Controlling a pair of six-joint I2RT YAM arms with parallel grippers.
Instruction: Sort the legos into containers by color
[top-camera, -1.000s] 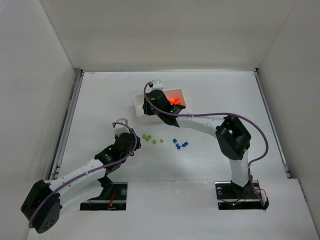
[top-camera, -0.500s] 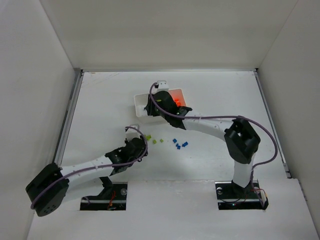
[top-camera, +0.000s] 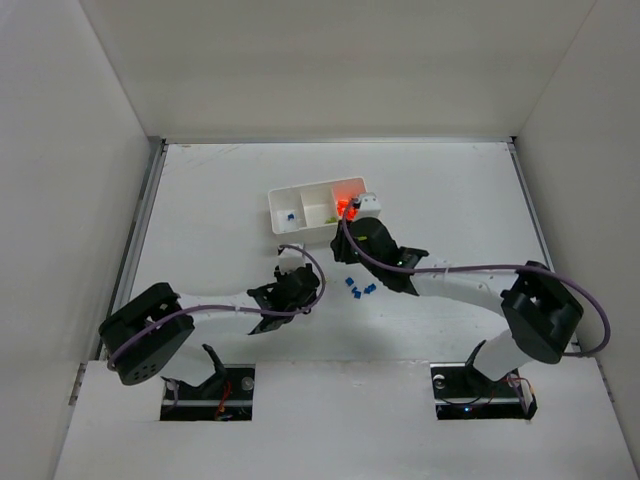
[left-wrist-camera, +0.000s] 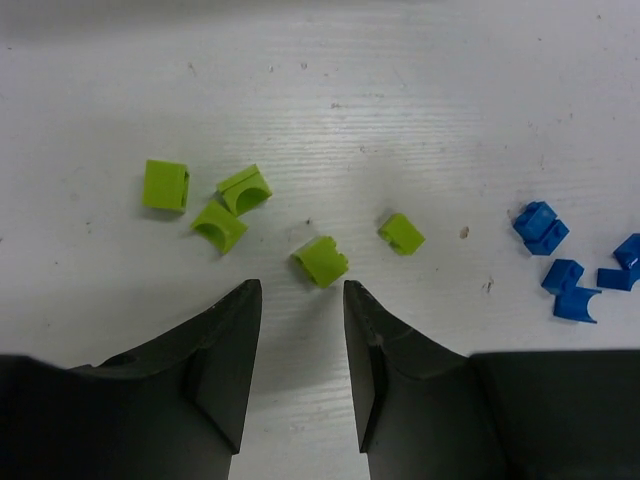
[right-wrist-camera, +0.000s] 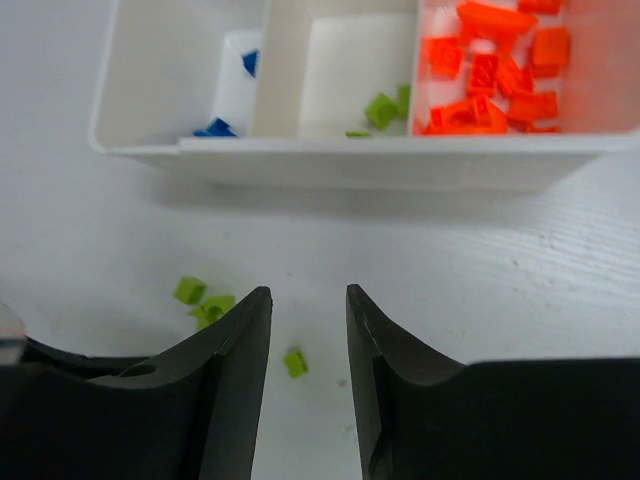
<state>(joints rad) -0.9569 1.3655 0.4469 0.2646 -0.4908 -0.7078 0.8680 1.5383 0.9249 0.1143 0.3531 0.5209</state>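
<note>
Swung inward from the left edge, our left gripper (left-wrist-camera: 298, 290) hovers spread and empty, the nearest green brick (left-wrist-camera: 321, 262) just ahead of it.

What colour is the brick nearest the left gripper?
The brick is yellow-green; left wrist view shows it best.

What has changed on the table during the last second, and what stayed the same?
The right gripper pulled back from above the tray toward the near right, leaving it uncovered; it is open and empty. The left gripper swung right to the green bricks, jaws open just short of one. Nothing was grasped. Tray and blue bricks stayed put.
</note>
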